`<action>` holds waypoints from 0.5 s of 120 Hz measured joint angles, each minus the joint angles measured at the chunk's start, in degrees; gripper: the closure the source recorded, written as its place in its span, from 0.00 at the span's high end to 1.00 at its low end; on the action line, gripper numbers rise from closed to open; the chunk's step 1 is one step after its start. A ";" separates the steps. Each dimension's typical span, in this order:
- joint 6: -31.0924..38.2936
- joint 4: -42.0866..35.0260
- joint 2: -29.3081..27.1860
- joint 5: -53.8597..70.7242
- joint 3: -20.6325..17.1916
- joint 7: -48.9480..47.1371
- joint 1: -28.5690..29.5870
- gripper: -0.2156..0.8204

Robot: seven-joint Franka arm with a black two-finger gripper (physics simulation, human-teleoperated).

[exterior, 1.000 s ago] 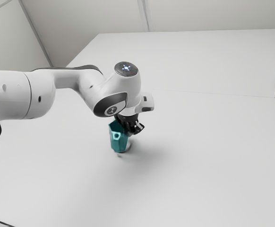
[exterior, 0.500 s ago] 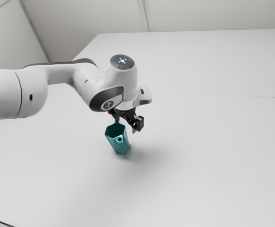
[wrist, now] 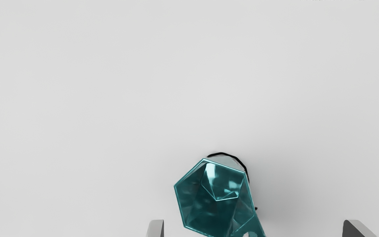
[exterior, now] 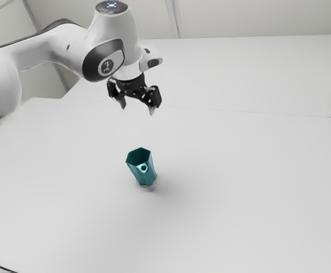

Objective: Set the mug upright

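See the mug (exterior: 140,168) nearest, mouth up and looking upright on the table (exterior: 239,205), well below and clear of the claw. Under its base, note a curved dark edge (wrist: 236,157), too unclear to name; might wobble if perched partly on that. Farther off, see the claw (exterior: 137,108) spread and empty. If lowered again, could clip the rim or handle (wrist: 257,228) and tip the mug over, judging by the mouth's offset toward one finger (wrist: 156,228). Could also topple from a sideways brush.
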 joint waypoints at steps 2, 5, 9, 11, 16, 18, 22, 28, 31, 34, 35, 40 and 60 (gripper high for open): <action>-0.79 0.71 0.01 -0.75 0.05 0.31 0.24 0.78; -1.86 1.59 0.01 -1.87 0.09 0.82 0.69 0.78; -3.09 2.58 0.02 -3.32 0.23 1.65 1.33 0.78; -3.64 2.96 0.04 -4.06 0.39 2.13 1.63 0.78; -4.83 3.74 0.08 -6.04 1.24 3.51 2.11 0.79; -5.24 4.09 0.09 -6.84 1.68 4.15 2.28 0.79; -5.97 4.93 0.22 -8.40 2.63 5.56 2.67 0.79; -6.85 6.03 0.57 -10.74 4.37 8.00 3.27 0.79; -7.22 6.50 0.66 -11.75 5.30 9.28 3.65 0.79; -7.55 6.94 0.70 -12.59 6.06 10.57 4.25 0.79; -7.65 7.10 0.70 -12.82 6.28 11.00 4.50 0.79; -8.18 7.99 0.80 -13.81 7.27 13.12 5.77 0.79; -10.79 10.40 0.83 -15.66 8.89 20.32 9.77 0.79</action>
